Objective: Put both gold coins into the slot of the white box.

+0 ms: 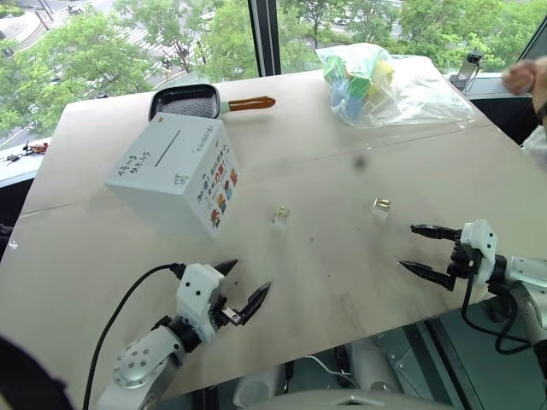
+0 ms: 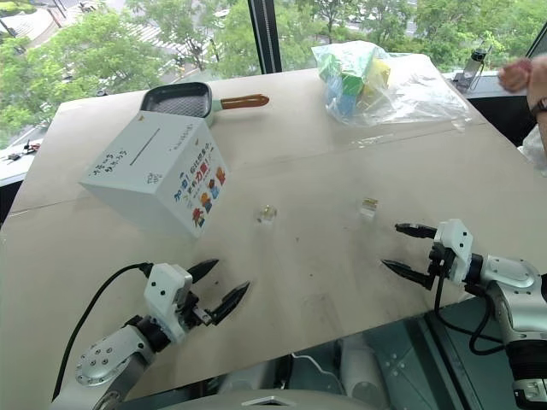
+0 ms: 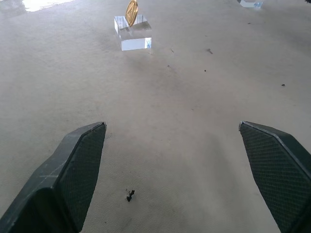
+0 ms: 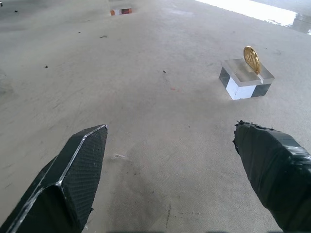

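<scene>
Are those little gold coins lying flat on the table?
No: each gold coin stands on edge on top of a small clear block, as the wrist views show.

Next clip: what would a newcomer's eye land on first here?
Probably the white box, turned at an angle on the table's left half, slot facing up. Next, the two gold coins, each standing on edge on a small clear block mid-table: one ahead of the open left hand, the other ahead of the open right hand.
</scene>
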Action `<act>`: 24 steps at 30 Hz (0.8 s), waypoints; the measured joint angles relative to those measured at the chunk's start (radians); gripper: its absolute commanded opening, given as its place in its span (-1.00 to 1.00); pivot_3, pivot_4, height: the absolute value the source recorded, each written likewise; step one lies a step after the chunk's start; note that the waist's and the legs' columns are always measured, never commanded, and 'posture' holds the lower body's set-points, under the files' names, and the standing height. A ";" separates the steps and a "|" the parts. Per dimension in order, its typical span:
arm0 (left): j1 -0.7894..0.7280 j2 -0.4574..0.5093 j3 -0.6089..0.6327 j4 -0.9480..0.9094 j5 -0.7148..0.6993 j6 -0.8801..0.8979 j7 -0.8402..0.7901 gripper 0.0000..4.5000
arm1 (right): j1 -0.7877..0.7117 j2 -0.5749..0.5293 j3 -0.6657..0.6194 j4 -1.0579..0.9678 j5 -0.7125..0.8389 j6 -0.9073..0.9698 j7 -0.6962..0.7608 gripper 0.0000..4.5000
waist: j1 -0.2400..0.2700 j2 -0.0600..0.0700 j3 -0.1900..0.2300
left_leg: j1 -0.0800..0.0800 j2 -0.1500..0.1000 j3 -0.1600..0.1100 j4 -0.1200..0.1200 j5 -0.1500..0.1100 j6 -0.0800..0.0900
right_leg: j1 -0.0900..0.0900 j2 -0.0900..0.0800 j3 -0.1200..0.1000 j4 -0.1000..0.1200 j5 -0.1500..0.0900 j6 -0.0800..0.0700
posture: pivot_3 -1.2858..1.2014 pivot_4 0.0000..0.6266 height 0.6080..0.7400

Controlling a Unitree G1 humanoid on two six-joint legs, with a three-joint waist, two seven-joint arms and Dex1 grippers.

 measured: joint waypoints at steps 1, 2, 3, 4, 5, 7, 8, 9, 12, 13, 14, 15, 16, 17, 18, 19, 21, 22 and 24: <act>0.000 0.000 0.000 0.000 0.000 0.000 0.000 0.99 | 0.000 0.000 0.000 0.000 0.000 0.000 0.000 1.00 | 0.000 0.000 0.000 | 0.000 0.000 0.000 0.000 0.000 0.000 | 0.000 0.000 0.000 0.000 0.000 0.000 | 0.03 -0.52 0.71; -0.001 0.000 0.000 0.000 0.000 0.002 0.001 0.99 | 0.000 0.000 0.000 0.000 0.000 0.000 -0.001 1.00 | 0.000 0.000 0.000 | 0.000 0.000 0.000 0.000 0.000 0.000 | 0.000 0.000 0.000 0.000 0.000 0.000 | 0.03 -0.52 0.71; -0.005 0.005 0.000 -0.001 -0.005 0.007 -0.001 0.99 | -0.003 0.002 0.000 0.000 0.000 0.000 -0.003 1.00 | 0.000 0.000 0.000 | 0.000 0.000 0.000 0.000 0.000 0.000 | 0.000 0.000 0.000 0.000 0.000 0.000 | 0.03 -0.52 0.71; -0.007 0.010 0.001 -0.001 -0.010 0.009 -0.003 0.99 | -0.007 0.003 0.000 0.000 0.000 0.000 -0.005 1.00 | 0.000 0.000 0.000 | 0.000 0.000 0.000 0.000 0.000 0.000 | 0.000 0.000 0.000 0.000 0.000 0.000 | 0.03 -0.52 0.71; -0.008 0.012 0.002 -0.001 -0.017 0.011 -0.006 0.99 | -0.012 0.004 0.000 0.000 -0.001 0.000 -0.006 1.00 | -0.001 0.000 0.000 | 0.000 0.000 0.000 0.000 0.000 0.000 | 0.000 0.000 0.000 0.000 0.000 0.000 | 0.03 -0.52 0.71; -0.007 0.016 0.005 -0.006 -0.025 0.015 -0.011 0.99 | -0.019 0.008 0.000 0.000 -0.001 0.000 -0.007 1.00 | 0.000 0.000 0.000 | 0.000 0.000 0.000 0.000 0.000 0.000 | 0.000 0.000 0.000 0.000 0.000 0.000 | 0.03 -0.52 0.71; -0.005 0.017 0.007 -0.009 -0.028 0.017 -0.012 0.99 | -0.020 0.009 0.001 0.000 -0.001 0.000 -0.008 1.00 | 0.000 0.000 0.000 | 0.000 0.000 0.000 0.000 0.000 0.000 | 0.000 0.000 0.000 0.000 0.000 0.000 | 0.03 -0.52 0.71; -0.004 0.020 0.009 -0.010 -0.031 0.018 -0.012 0.99 | -0.020 0.013 0.001 0.000 -0.001 0.000 -0.008 1.00 | 0.000 0.000 0.000 | 0.000 0.000 0.000 0.000 0.000 0.000 | 0.000 0.000 0.000 0.000 0.000 0.000 | 0.03 -0.52 0.71; -0.002 0.022 0.009 -0.010 -0.036 0.019 -0.012 0.99 | -0.020 0.016 0.001 0.000 -0.001 0.001 -0.009 1.00 | 0.000 0.000 0.000 | 0.000 0.000 0.000 0.000 0.000 0.000 | 0.000 0.000 0.000 0.000 0.000 0.000 | 0.03 -0.52 0.71; -0.002 0.022 0.009 -0.010 -0.036 0.019 -0.012 0.99 | -0.020 0.016 0.001 0.000 -0.001 0.002 -0.009 1.00 | 0.000 0.000 0.000 | 0.000 0.000 0.000 0.000 0.000 0.000 | 0.000 0.000 0.000 0.000 0.000 0.000 | 0.03 -0.52 0.71; -0.002 0.022 0.009 -0.010 -0.036 0.019 -0.012 0.99 | -0.020 0.016 0.001 0.000 -0.001 0.004 -0.009 1.00 | 0.000 0.000 0.000 | 0.000 0.000 0.000 0.000 0.000 0.000 | 0.000 0.000 0.000 0.000 0.000 0.000 | 0.03 -0.52 0.71; -0.002 0.022 0.009 -0.010 -0.036 0.019 -0.012 0.99 | -0.020 0.016 0.001 0.000 -0.001 0.006 -0.009 1.00 | 0.000 0.000 0.000 | 0.000 0.000 0.000 0.000 0.000 0.000 | 0.000 0.000 0.000 0.000 0.000 0.000 | 0.03 -0.52 0.71; -0.002 0.022 0.009 -0.010 -0.036 0.019 -0.012 0.99 | -0.020 0.016 0.001 0.000 -0.001 0.007 -0.009 1.00 | 0.000 0.000 0.000 | 0.000 0.000 0.000 0.000 0.000 0.000 | 0.000 0.000 0.000 0.000 0.000 0.000 | 0.03 -0.52 0.71; -0.002 0.022 0.009 -0.010 -0.036 0.019 -0.012 0.99 | -0.020 0.016 0.001 0.000 -0.001 0.007 -0.009 1.00 | 0.000 0.000 0.000 | 0.000 0.000 0.000 0.000 0.000 0.000 | 0.000 0.000 0.000 0.000 0.000 0.000 | 0.03 -0.52 0.71; -0.003 0.022 0.009 -0.010 -0.036 0.019 -0.012 0.99 | -0.020 0.016 0.001 0.000 -0.002 0.007 -0.009 1.00 | 0.000 0.000 0.000 | 0.000 0.000 0.000 0.000 0.000 0.000 | 0.000 0.000 0.000 0.000 0.000 0.000 | 0.03 -0.52 0.71; -0.003 0.022 0.009 -0.010 -0.036 0.019 -0.012 0.99 | -0.021 0.016 0.001 0.000 -0.002 0.007 -0.010 1.00 | 0.000 0.000 0.000 | 0.000 0.000 0.000 0.000 0.000 0.000 | 0.000 0.000 0.000 0.000 0.000 0.000 | 0.03 -0.52 0.71; -0.006 0.024 0.008 -0.010 -0.034 0.015 -0.013 0.99 | -0.035 0.020 0.001 0.004 -0.006 0.010 -0.029 1.00 | -0.001 0.000 0.000 | 0.000 0.000 0.000 0.000 0.000 0.000 | 0.000 0.000 0.000 0.000 0.000 0.000 | 0.03 -0.52 0.71; -0.013 0.037 0.008 -0.009 -0.024 0.003 -0.021 0.99 | -0.063 0.032 -0.002 0.008 -0.001 0.033 -0.059 1.00 | -0.003 0.000 0.000 | 0.000 0.000 0.001 0.000 0.000 0.000 | 0.000 0.000 0.001 0.000 0.000 0.000 | 0.03 -0.52 0.71; -0.047 0.068 0.008 -0.007 -0.013 -0.024 -0.043 0.99 | -0.115 0.050 -0.009 0.010 0.008 0.058 -0.096 1.00 | -0.003 0.000 0.000 | 0.000 0.000 0.001 0.000 0.000 0.000 | 0.000 0.000 0.001 0.000 -0.001 -0.002 | 0.03 -0.52 0.71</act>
